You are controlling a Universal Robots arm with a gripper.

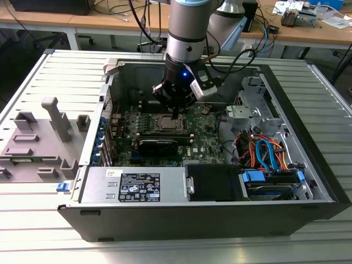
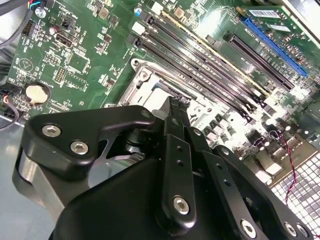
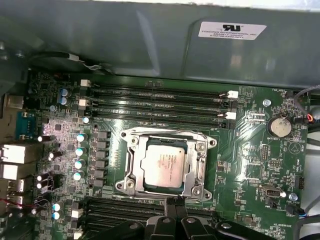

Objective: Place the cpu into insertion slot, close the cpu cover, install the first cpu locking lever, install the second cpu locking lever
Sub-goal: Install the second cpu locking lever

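Observation:
The cpu (image 3: 167,165), a silvery square chip, lies flat in the insertion slot (image 3: 125,186) on the green motherboard. The cpu cover (image 3: 199,165), a thin metal frame, lies down around the chip with the chip's top showing through its window. In the exterior view the cpu (image 1: 168,123) sits inside the open computer case under the arm. My gripper (image 1: 176,114) hangs just over the socket's edge. Its black fingers are shut together with nothing between them, and the gripper (image 3: 176,212) tips hover above the socket's rim. In the second wrist view the gripper (image 2: 178,104) hides much of the insertion slot (image 2: 145,85).
Long black memory slots (image 3: 155,102) run beside the socket, below the case wall (image 3: 150,40). A coin battery (image 3: 281,126) sits on the board. A power supply (image 1: 137,184) and a drive cage with coloured cables (image 1: 264,154) fill the case's front. A grey fixture (image 1: 38,137) stands on the table at the exterior view's left.

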